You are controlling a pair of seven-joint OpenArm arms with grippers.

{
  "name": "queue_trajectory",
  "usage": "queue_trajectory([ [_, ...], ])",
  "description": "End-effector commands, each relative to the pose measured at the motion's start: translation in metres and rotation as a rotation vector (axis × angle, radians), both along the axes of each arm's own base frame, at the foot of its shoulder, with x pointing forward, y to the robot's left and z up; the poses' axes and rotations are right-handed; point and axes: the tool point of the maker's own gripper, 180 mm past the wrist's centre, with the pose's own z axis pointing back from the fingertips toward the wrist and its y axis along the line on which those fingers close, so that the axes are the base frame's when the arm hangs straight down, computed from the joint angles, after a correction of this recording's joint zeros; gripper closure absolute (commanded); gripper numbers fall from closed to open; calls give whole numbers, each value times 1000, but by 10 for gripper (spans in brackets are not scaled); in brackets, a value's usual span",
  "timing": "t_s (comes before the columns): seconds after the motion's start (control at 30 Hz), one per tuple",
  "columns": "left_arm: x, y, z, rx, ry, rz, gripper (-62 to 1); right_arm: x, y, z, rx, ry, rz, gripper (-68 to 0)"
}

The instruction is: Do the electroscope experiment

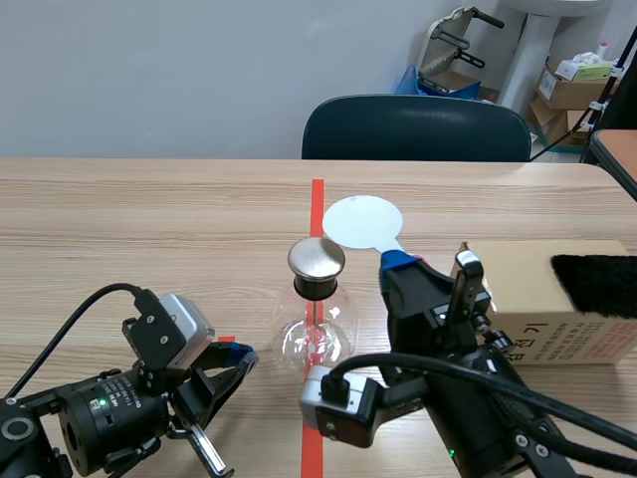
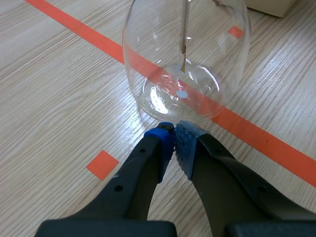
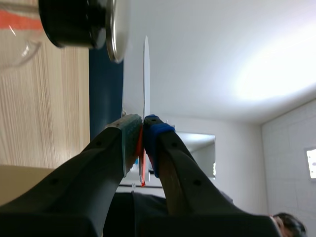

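The electroscope is a round glass flask [image 1: 317,337] standing on the orange tape line, with a black stopper and a metal cap [image 1: 317,258]. A thin rod with a foil strip [image 2: 183,37] hangs inside the flask [image 2: 148,74]. My right gripper [image 1: 396,262] is shut on the stem of a white disc [image 1: 362,220], held just right of the cap. In the right wrist view the disc [image 3: 146,74] shows edge-on between the pads, close beside the cap [image 3: 111,29]. My left gripper [image 2: 174,134] is shut on nothing, its tips just short of the flask's base.
A cardboard box [image 1: 542,299] lies at the right with a black furry cloth [image 1: 597,284] on it. A dark chair [image 1: 415,129] stands behind the table's far edge. Small orange tape squares [image 2: 102,164] mark the wood near the left gripper [image 1: 239,356].
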Motion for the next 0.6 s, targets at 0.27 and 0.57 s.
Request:
queue_trajectory([
  [0.27,5,-4,10,-27,-28,2,-53,-11,24,8,-3,-25,163,-8],
  [0.57,5,-4,10,-27,-28,2,-53,-14,29,7,-6,-23,198,-8],
])
